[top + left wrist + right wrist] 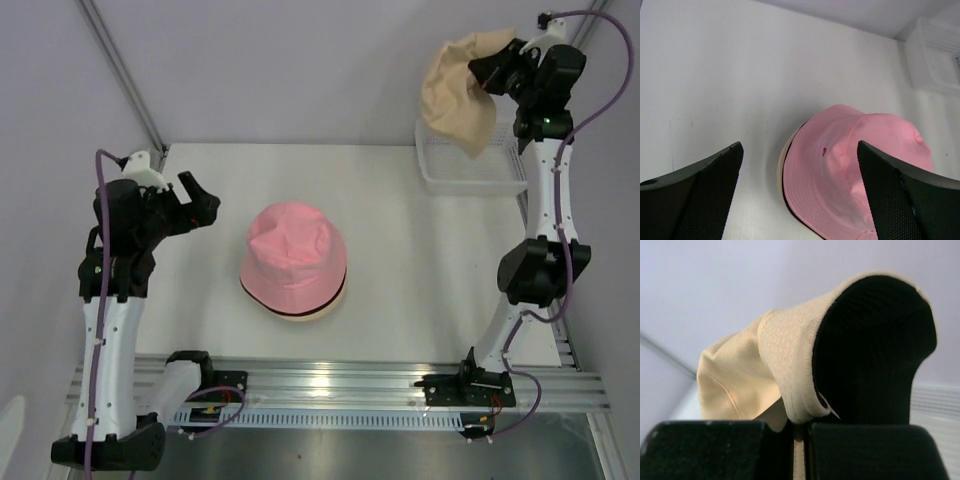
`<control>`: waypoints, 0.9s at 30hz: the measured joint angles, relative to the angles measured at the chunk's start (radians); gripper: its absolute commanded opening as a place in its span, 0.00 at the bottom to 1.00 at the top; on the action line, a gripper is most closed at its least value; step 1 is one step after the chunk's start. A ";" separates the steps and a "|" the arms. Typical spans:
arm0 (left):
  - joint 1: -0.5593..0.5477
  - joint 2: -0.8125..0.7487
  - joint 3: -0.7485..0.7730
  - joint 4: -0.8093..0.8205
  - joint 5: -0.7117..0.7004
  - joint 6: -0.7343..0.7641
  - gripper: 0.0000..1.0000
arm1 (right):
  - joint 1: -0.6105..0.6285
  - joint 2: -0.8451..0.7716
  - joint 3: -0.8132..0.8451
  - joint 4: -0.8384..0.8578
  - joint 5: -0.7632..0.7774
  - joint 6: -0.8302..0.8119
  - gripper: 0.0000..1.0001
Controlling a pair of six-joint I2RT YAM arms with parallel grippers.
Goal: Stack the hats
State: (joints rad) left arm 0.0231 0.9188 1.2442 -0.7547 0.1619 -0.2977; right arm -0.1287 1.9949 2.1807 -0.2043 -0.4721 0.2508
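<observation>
This is a robotics laboratory test cell. A left arm (108, 330) and a right arm (548, 200) are bolted to an aluminium rail (330, 382) at the edge of a white table (400, 290), enclosed by plain pale walls (300, 70).

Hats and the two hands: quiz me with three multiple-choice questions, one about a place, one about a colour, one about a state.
1. Where is the beige hat?
A. flat on the table
B. held up in the air near the white basket
C. on the floor
2. What colour is the uppermost hat in the pile?
A. black
B. pink
C. green
3. How is the left hand?
A. open and empty
B. shut on a hat
C. shut on nothing
Answers: B, the right hand grips its brim up high; B, a pink crown tops the pile; A, its fingers stand wide apart.
</observation>
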 measured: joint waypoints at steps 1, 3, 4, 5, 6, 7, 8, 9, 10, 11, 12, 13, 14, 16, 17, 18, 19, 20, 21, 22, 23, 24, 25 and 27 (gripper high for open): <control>0.000 -0.013 0.011 0.006 0.006 0.003 0.98 | 0.001 -0.042 -0.003 0.008 -0.022 0.079 0.00; 0.000 -0.050 0.033 0.032 0.041 0.011 1.00 | 0.005 -0.124 -0.042 0.055 -0.071 0.229 0.00; 0.001 -0.068 0.041 0.050 0.076 0.011 1.00 | 0.012 -0.164 -0.076 0.081 -0.090 0.301 0.00; 0.001 -0.082 0.048 0.070 0.114 0.010 1.00 | 0.027 -0.204 -0.119 0.106 -0.099 0.360 0.00; 0.001 -0.090 0.055 0.091 0.158 0.007 0.99 | 0.053 -0.240 -0.161 0.113 -0.098 0.410 0.00; -0.002 -0.096 0.067 0.108 0.204 0.002 0.99 | 0.089 -0.269 -0.205 0.122 -0.089 0.448 0.00; -0.009 -0.097 0.084 0.126 0.243 0.001 1.00 | 0.138 -0.295 -0.248 0.123 -0.081 0.482 0.00; -0.027 -0.091 0.103 0.141 0.270 0.000 0.99 | 0.196 -0.318 -0.292 0.130 -0.063 0.513 0.00; -0.045 -0.083 0.120 0.153 0.290 0.000 0.99 | 0.246 -0.330 -0.325 0.130 -0.056 0.536 0.00; -0.071 -0.071 0.138 0.167 0.315 -0.002 0.99 | 0.314 -0.346 -0.373 0.143 -0.044 0.565 0.00; -0.098 -0.060 0.150 0.184 0.332 -0.007 0.99 | 0.380 -0.359 -0.420 0.148 -0.031 0.591 0.00; -0.123 -0.050 0.157 0.203 0.349 -0.010 1.00 | 0.442 -0.368 -0.462 0.153 -0.024 0.616 0.00; -0.145 -0.040 0.159 0.219 0.370 -0.016 1.00 | 0.498 -0.374 -0.497 0.161 -0.018 0.638 0.00; -0.192 -0.025 0.159 0.241 0.394 -0.026 0.99 | 0.578 -0.384 -0.547 0.174 -0.005 0.673 0.00; -0.213 -0.017 0.159 0.253 0.401 -0.027 0.99 | 0.607 -0.389 -0.562 0.178 0.001 0.689 0.00; -0.235 -0.009 0.159 0.263 0.404 -0.029 1.00 | 0.632 -0.395 -0.572 0.182 0.009 0.702 0.00; -0.248 -0.002 0.159 0.268 0.405 -0.033 1.00 | 0.652 -0.402 -0.576 0.187 0.018 0.711 0.00; -0.263 0.007 0.159 0.270 0.405 -0.034 0.99 | 0.668 -0.411 -0.577 0.195 0.024 0.720 0.00; -0.277 0.018 0.159 0.270 0.399 -0.034 1.00 | 0.681 -0.422 -0.577 0.204 0.031 0.726 0.00; -0.286 0.027 0.159 0.270 0.394 -0.034 0.99 | 0.693 -0.435 -0.577 0.217 0.035 0.732 0.00; -0.294 0.037 0.159 0.269 0.389 -0.034 1.00 | 0.705 -0.446 -0.577 0.228 0.039 0.735 0.00; -0.302 0.045 0.159 0.268 0.382 -0.034 1.00 | 0.716 -0.460 -0.576 0.239 0.042 0.737 0.00; -0.309 0.052 0.159 0.267 0.376 -0.034 1.00 | 0.727 -0.473 -0.576 0.248 0.045 0.740 0.00; -0.327 0.061 0.159 0.267 0.359 -0.033 0.99 | 0.747 -0.496 -0.576 0.263 0.047 0.743 0.00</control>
State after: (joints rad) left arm -0.3042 0.9802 1.4029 -0.4877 0.5205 -0.3309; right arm 0.6186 1.4990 1.6051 0.0586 -0.4248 0.9943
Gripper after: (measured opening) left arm 0.994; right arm 0.035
